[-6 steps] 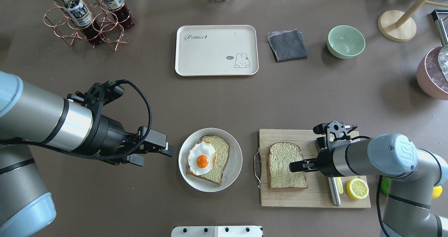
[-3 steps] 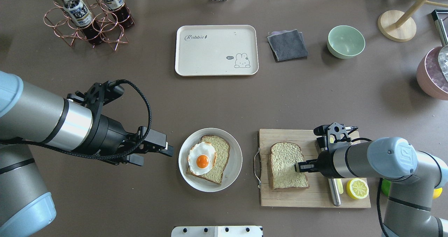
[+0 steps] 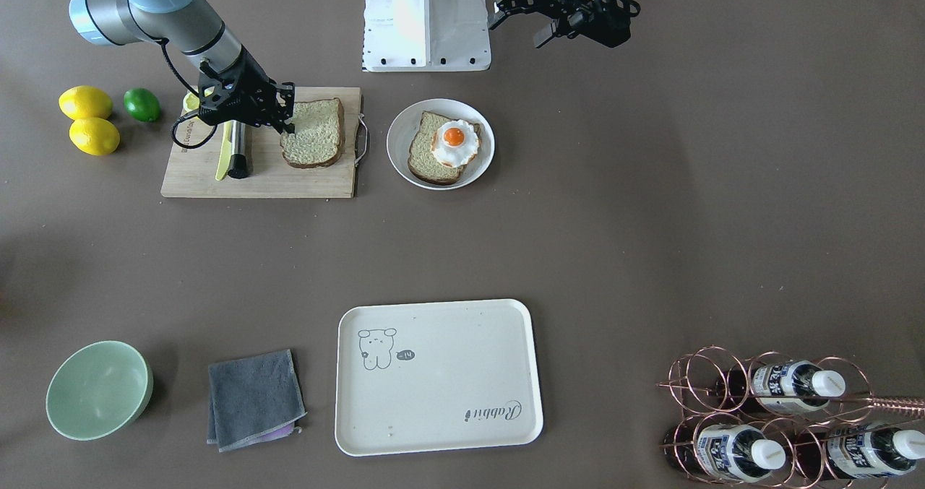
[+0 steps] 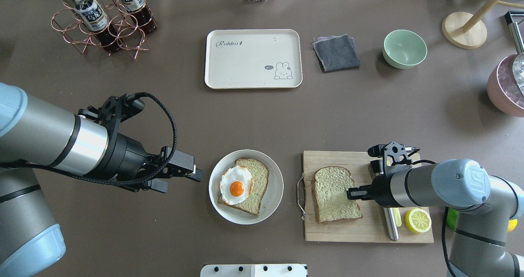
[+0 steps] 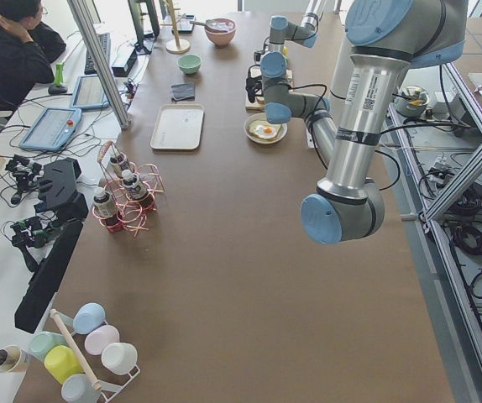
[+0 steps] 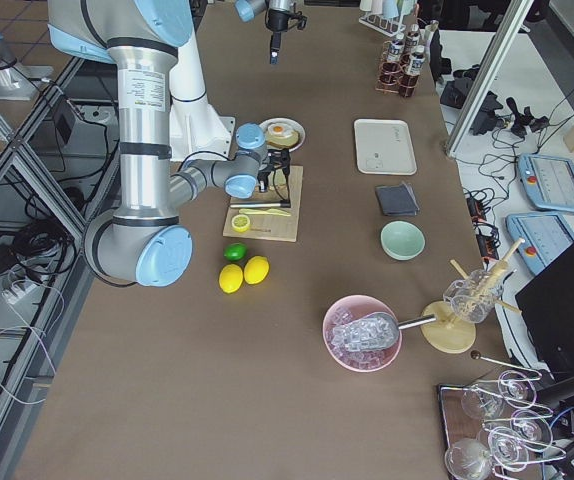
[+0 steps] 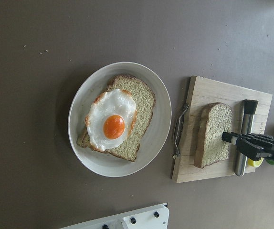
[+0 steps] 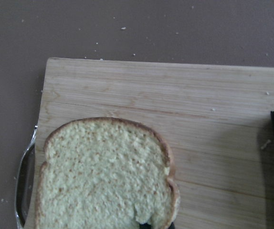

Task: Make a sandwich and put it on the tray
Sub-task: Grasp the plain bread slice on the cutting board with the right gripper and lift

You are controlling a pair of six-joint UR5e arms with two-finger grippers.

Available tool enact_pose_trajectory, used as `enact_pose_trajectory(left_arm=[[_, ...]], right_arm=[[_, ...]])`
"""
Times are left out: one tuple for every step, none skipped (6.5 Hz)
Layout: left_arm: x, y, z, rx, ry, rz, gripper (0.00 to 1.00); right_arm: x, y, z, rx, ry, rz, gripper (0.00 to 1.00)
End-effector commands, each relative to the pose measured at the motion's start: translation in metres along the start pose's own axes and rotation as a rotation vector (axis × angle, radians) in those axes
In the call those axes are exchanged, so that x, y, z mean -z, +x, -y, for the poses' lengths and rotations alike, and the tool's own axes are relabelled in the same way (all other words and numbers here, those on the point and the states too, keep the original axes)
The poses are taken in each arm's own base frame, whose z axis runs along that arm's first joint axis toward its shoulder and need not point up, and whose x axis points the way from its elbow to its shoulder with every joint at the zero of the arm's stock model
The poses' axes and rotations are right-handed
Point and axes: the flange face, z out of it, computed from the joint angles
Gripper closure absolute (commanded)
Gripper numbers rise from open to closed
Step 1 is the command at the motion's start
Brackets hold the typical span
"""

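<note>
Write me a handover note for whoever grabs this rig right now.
Left gripper: open, holding nothing, hovering beside the plate.
Right gripper: looks shut on the edge of the loose slice, which lies on the cutting board.
Done: egg sits on the bottom slice in the plate.
Left: put the loose slice on the egg, then move the sandwich to the tray, which has no food on it yet.

Overhead, front views opposed; both share tray (image 4: 245, 70).
</note>
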Motion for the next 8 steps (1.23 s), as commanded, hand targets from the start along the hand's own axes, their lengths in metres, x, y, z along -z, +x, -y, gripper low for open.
enact_pose_trajectory(left_arm=[[0.002,0.0,0.002,0.002,0.006,0.001,0.03],[0.001,-0.001,0.003,0.003,0.007,0.002,0.03],[0.001,-0.001,0.003,0.003,0.007,0.002,0.03],[0.001,-0.001,0.003,0.003,0.007,0.002,0.03],[0.001,0.0,0.004,0.002,0.008,0.0,0.03],[0.0,0.0,0.004,0.003,0.008,0.002,0.02],[0.0,0.001,0.005,0.001,0.008,0.0,0.03],[-0.001,0.001,0.005,0.002,0.008,0.0,0.03]], right_arm=[[0.027,-0.009,0.013,-0.027,-0.012,0.057,1.0],[0.038,-0.01,0.018,-0.015,0.002,0.113,1.0],[0.046,-0.01,0.022,-0.015,0.01,0.189,1.0],[0.054,-0.026,0.025,-0.045,0.023,0.264,1.0],[0.049,-0.049,0.034,-0.073,0.028,0.305,1.0],[0.031,-0.064,0.044,-0.078,0.027,0.312,1.0],[0.017,-0.082,0.048,-0.075,0.029,0.319,1.0],[0.012,-0.098,0.049,-0.132,0.026,0.337,1.0]])
